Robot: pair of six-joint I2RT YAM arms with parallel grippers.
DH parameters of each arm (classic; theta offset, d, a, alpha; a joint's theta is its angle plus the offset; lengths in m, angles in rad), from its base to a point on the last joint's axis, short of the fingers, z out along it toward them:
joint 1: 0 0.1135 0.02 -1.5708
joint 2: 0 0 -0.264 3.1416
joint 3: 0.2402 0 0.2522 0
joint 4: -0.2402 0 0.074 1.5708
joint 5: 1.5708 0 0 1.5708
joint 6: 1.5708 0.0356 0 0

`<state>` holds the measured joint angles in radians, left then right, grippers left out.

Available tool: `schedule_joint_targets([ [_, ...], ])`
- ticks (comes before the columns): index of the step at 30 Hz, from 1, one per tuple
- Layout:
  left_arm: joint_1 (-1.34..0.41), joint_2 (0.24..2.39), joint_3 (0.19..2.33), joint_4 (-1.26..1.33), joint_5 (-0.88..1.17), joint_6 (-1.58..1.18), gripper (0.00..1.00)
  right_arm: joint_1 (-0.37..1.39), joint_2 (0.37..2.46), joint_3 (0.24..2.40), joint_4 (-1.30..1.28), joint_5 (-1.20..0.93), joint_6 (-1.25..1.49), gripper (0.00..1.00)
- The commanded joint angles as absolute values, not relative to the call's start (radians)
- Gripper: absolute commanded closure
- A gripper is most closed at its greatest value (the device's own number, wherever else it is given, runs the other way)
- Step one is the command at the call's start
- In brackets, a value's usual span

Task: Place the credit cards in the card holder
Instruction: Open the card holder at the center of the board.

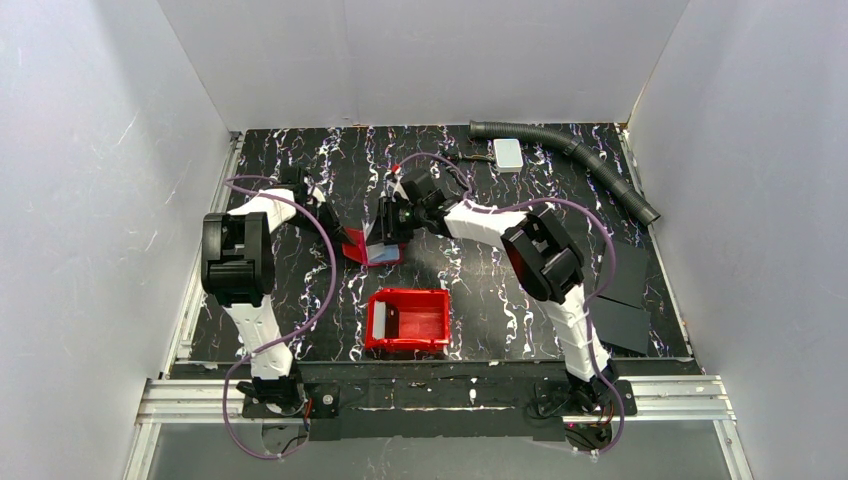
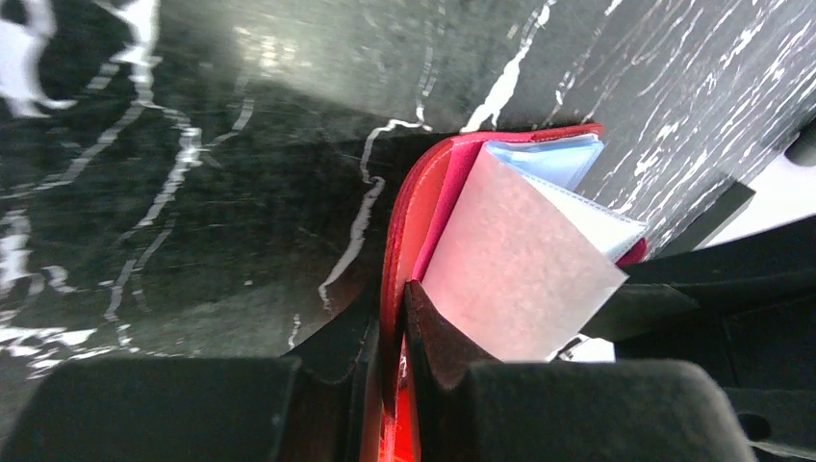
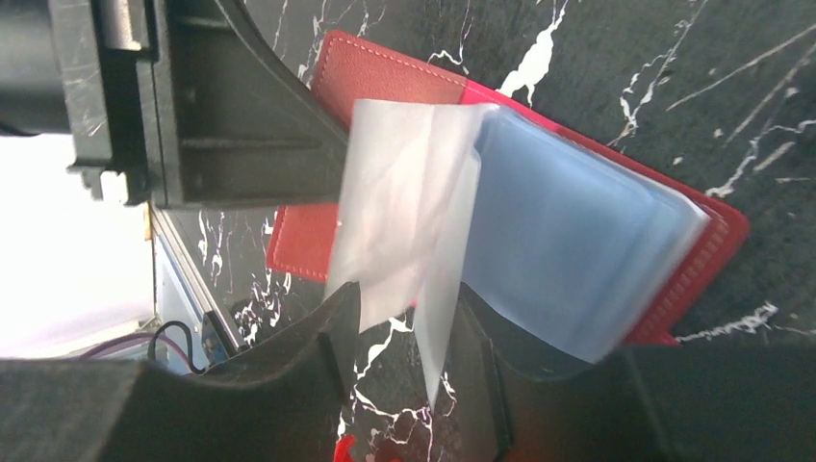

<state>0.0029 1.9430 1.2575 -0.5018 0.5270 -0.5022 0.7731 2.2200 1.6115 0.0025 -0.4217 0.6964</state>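
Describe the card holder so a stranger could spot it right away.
On the black marbled table, look just beyond the bright red bin, toward the middle. The card holder is the small dark red wallet held open there; unlike the bin, it is thin, with pale blue sleeves inside.

This is looking like a lab cell: white panels (image 1: 90, 200) are walling in the marbled tabletop (image 1: 480, 290), an aluminium rail (image 1: 680, 398) running along its near edge.

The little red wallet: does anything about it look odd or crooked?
Yes. The card holder isn't lying shut: the left pincer pinches one cover, propping it open, and its clear leaves fan out loosely, one standing between the open fingers of the right pincer.
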Motion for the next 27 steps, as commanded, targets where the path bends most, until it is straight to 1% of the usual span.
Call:
schedule_joint_targets([
  [1,-0.038,1.96,1.278,-0.498,0.569,-0.511,0.98,0.795,2.245,1.679,0.053,-0.452,0.722,0.53],
  [6,-0.038,1.97,1.28,-0.49,0.581,-0.519,0.98,0.804,2.247,1.692,0.06,-0.453,0.723,0.52],
  [16,-0.037,1.963,1.284,-0.49,0.585,-0.516,0.96,0.818,2.269,1.709,0.055,-0.451,0.704,0.46],
  [21,-0.037,1.971,1.294,-0.498,0.584,-0.51,0.93,0.818,2.297,1.742,0.049,-0.459,0.706,0.45],
  [25,-0.033,1.982,1.309,-0.514,0.578,-0.5,0.86,0.818,2.307,1.746,0.048,-0.45,0.704,0.45],
  [27,-0.026,1.979,1.312,-0.521,0.566,-0.492,0.86,0.818,2.307,1.751,0.038,-0.454,0.691,0.45],
])
